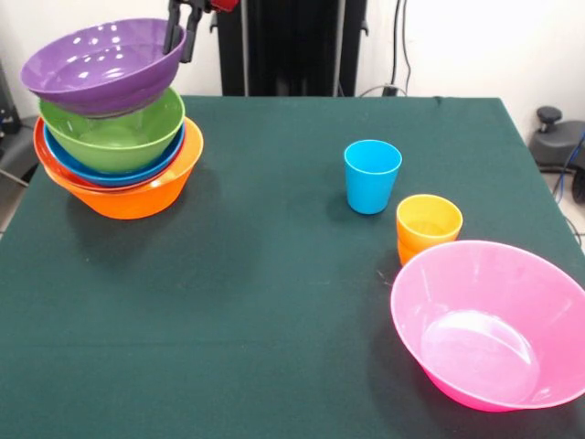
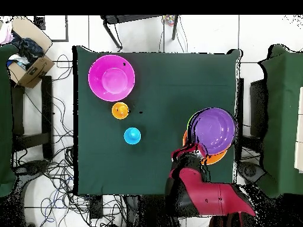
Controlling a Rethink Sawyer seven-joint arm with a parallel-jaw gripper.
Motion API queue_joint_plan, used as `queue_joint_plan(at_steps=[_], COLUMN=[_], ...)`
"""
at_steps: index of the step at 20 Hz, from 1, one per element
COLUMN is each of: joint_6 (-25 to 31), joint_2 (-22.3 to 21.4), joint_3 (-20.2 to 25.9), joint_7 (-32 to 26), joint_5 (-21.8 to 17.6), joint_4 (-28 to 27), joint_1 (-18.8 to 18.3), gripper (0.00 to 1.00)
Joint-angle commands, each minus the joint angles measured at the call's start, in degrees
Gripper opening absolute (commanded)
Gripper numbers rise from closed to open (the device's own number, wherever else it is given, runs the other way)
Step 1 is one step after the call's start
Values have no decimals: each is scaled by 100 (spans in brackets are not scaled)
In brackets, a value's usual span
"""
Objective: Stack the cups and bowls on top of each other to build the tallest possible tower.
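Gripping the far rim of the tilted purple bowl (image 1: 102, 66), the gripper (image 1: 182, 35) holds its fingers clamped on it above the green bowl (image 1: 114, 137) in the tower (image 1: 137, 192)

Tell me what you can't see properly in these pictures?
- Stack of bowls, overhead view: the purple bowl covers it, only slivers show.
- Gripper, front view: top edge cuts it off; its fingers pinch the purple bowl's rim.
- Pink bowl, front view: right edge clips it.
- Orange cup: nested or single, can't tell.
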Motion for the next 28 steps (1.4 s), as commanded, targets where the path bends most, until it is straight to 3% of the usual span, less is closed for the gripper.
queue_joint_plan(at_steps=[1,14,28], joint_6=[-442,-570,-653], joint_2=[365,647,673], joint_3=[-166,198,194], joint_7=[921,944,934], joint_5=[158,-217,-218], joint_4=[180,-152,-111], joint_1=[336,-67,-114], gripper=[0,0,0])
